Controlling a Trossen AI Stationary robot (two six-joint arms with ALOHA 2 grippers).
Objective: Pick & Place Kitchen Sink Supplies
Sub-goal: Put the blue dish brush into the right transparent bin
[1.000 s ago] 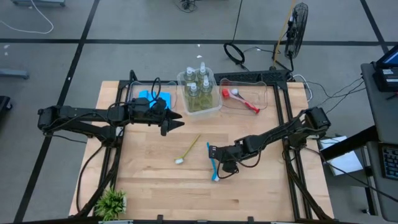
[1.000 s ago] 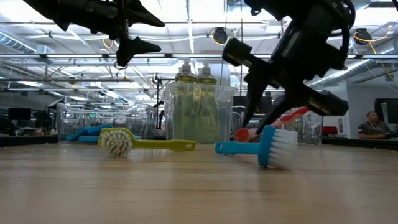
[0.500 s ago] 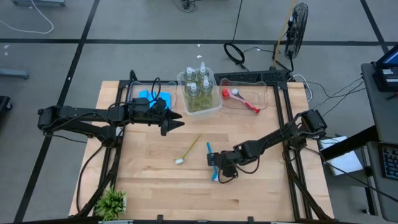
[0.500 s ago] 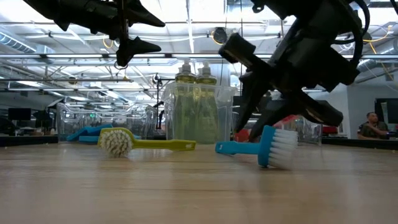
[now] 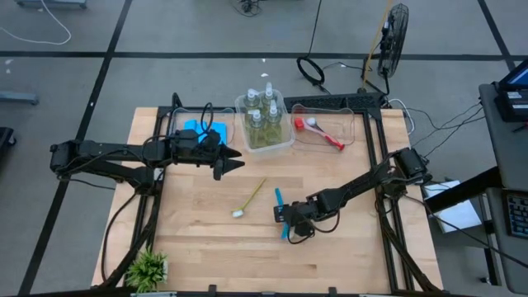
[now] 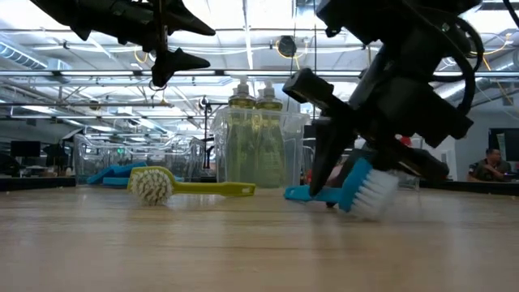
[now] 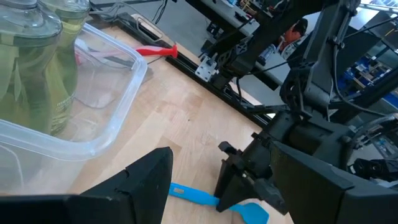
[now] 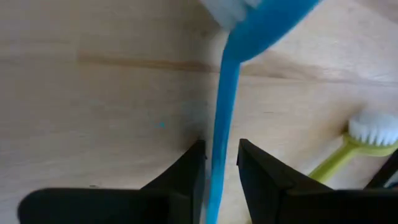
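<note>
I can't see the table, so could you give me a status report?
Right gripper part open around blue brush. Left gripper open, raised. Nothing in the way.

Both arms are dark, near black, built of slim tubular links with blocky joint housings. The left arm has black cables looped beside its links at about 9 o'clock on the table; its gripper ends in two pointed, wedge-shaped black fingers. The right arm, at about 4 o'clock, has a squarish box at its base joint and a thin link running to a chunky wrist block. The right gripper has two matte black fingers with flat, angular, chamfered faces. In the low view its wrist housing shows as boxy, with dark cables curling above.
</note>
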